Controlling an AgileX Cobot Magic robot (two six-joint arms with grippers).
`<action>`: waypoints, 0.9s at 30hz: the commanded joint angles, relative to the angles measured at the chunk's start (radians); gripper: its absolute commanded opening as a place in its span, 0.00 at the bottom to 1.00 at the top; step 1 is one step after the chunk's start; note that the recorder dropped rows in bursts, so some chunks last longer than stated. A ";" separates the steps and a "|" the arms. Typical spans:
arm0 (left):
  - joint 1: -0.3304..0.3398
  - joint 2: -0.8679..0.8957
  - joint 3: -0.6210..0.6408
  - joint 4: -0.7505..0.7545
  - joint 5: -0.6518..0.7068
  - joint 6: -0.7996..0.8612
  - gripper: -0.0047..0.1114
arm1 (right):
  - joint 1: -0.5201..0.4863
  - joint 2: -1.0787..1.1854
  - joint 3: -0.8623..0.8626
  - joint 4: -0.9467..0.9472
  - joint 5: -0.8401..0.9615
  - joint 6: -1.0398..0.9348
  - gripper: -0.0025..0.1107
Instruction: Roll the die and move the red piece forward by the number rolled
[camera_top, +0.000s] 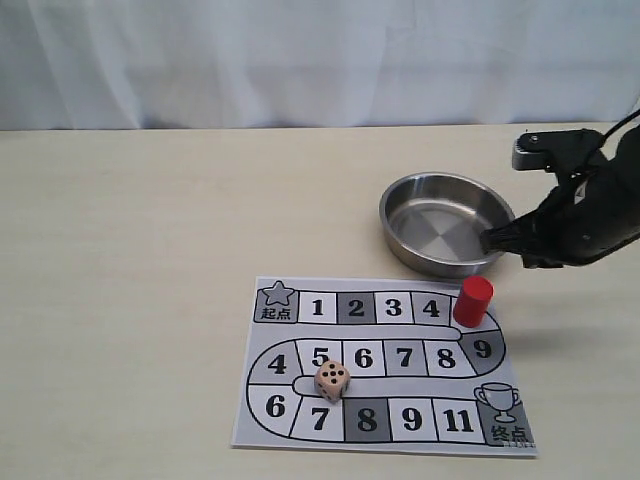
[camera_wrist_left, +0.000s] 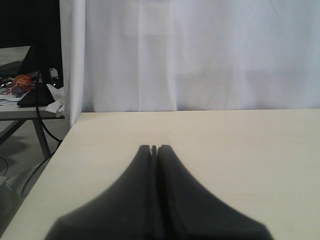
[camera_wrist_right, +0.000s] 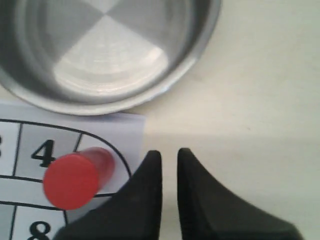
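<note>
The red piece (camera_top: 473, 301) stands upright on the paper game board (camera_top: 246, 405), on the bend just past the top-row square 4 and above square 9. The die (camera_top: 332, 380), a tan cube with black pips, rests on the board between squares 5 and 7. My right gripper (camera_top: 488, 240) hovers at the steel bowl's near right rim, above and right of the red piece. In the right wrist view its jaws (camera_wrist_right: 170, 152) stand narrowly open and empty, with the red piece (camera_wrist_right: 72, 180) beside one finger. My left gripper (camera_wrist_left: 154, 147) is shut, empty, over bare table.
A shallow steel bowl (camera_top: 445, 222) sits empty just beyond the board's far right corner; its rim (camera_wrist_right: 165, 90) shows in the right wrist view. A white curtain hangs behind the table. The table's left edge and a side desk with clutter (camera_wrist_left: 22, 85) show in the left wrist view.
</note>
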 joint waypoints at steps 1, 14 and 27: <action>0.000 -0.001 -0.005 -0.001 -0.012 -0.002 0.04 | -0.084 -0.009 -0.002 -0.009 0.012 0.002 0.06; 0.000 -0.001 -0.005 -0.001 -0.012 -0.002 0.04 | -0.111 -0.009 -0.002 0.054 -0.026 -0.014 0.06; 0.000 -0.001 -0.005 -0.001 -0.012 -0.002 0.04 | -0.100 -0.009 -0.002 0.175 -0.004 -0.169 0.06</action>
